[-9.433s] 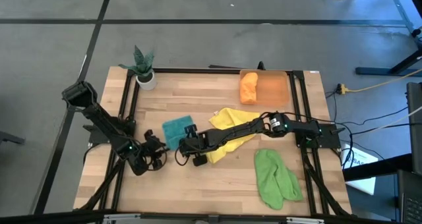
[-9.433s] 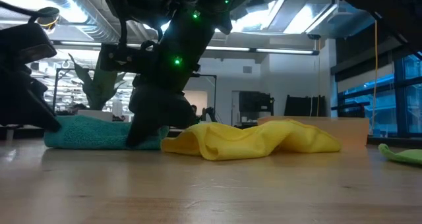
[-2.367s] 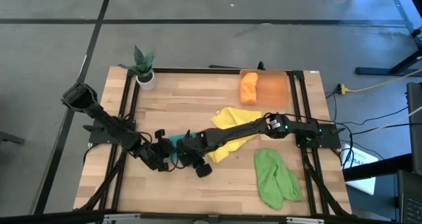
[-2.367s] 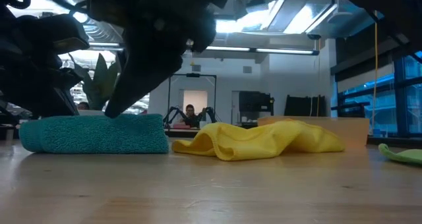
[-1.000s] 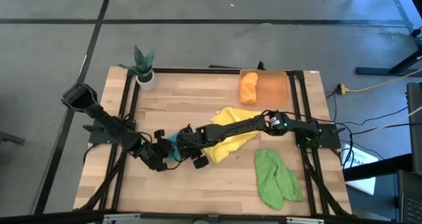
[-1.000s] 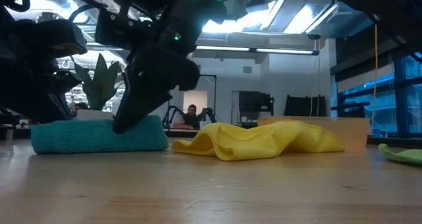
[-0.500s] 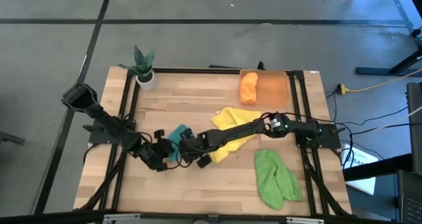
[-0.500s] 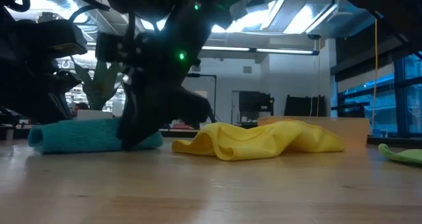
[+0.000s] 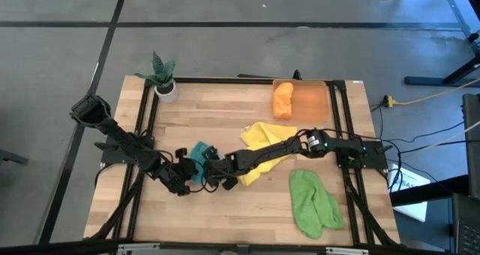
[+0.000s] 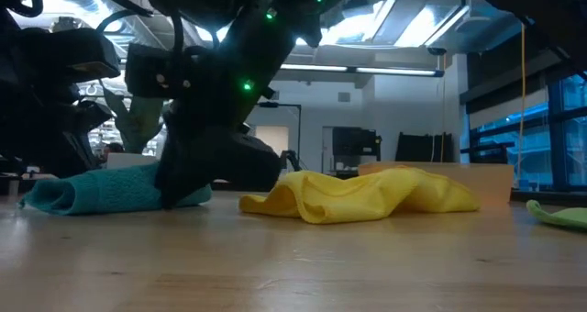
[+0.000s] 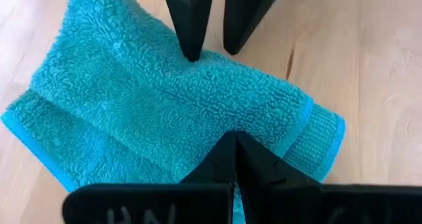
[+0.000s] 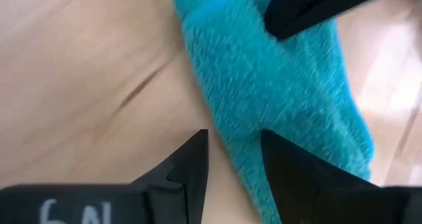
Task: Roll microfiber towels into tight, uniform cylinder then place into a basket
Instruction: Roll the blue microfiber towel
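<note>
The teal towel [image 9: 199, 154] is lying folded and partly bunched on the wooden surface [image 9: 225, 120], toward the left arm's side, caught between the two grippers. The left gripper [image 11: 235, 140] is pressing down on the towel's near edge with its jaws together, the tips meeting in a point on the terry cloth; whether any fabric is pinched between them is not visible. Opposite it, the right gripper [image 12: 235, 148] is reaching across from the right arm's side with its jaws standing apart, straddling an edge of the teal towel, one finger over the bare wood beside the cloth and the other over the cloth. In the left wrist view the right gripper's two dark fingertips [image 11: 191, 26] are at the towel's far edge. In the low view the towel is lying flattened, with a loose rolled end pointing away from the right gripper.

The yellow towel [image 9: 259, 142] is lying crumpled just beside the teal one, under the right arm. The light green towel [image 9: 313, 202] is lying well apart, near the front right corner. The orange towel [image 9: 283, 99] is resting rolled in the basket [image 9: 311, 102] at the back of the surface.
</note>
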`<act>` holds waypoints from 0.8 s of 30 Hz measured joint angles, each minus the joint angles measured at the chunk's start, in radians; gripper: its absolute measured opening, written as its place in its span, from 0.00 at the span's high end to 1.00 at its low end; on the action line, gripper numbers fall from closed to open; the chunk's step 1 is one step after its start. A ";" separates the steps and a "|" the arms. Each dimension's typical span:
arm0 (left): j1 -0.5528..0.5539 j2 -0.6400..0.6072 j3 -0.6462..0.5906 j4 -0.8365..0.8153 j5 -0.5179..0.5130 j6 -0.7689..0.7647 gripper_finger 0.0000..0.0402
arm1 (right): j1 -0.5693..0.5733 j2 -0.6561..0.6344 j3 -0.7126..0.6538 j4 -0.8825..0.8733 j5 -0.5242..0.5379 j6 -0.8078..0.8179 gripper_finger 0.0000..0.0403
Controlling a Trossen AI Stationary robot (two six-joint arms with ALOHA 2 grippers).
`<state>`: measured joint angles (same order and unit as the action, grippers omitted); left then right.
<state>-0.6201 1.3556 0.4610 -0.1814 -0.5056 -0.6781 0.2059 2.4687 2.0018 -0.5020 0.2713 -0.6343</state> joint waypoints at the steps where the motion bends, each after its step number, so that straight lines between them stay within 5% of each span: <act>1: 0.000 0.000 0.000 0.000 0.000 0.000 0.99 | 0.000 0.000 0.000 0.009 -0.001 -0.001 0.65; 13: 0.000 0.000 0.000 0.000 0.000 0.000 0.99 | -0.012 0.000 0.000 0.081 -0.075 0.000 0.65; 18: 0.000 0.000 0.000 0.000 0.001 0.000 0.99 | -0.018 0.009 -0.021 0.105 -0.191 -0.030 0.65; 24: 0.000 0.000 0.000 0.002 0.001 0.000 0.99 | -0.018 0.007 -0.073 0.188 -0.113 -0.052 0.65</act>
<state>-0.6201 1.3556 0.4610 -0.1792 -0.5045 -0.6778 0.1880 2.4760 1.9284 -0.3145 0.1582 -0.6863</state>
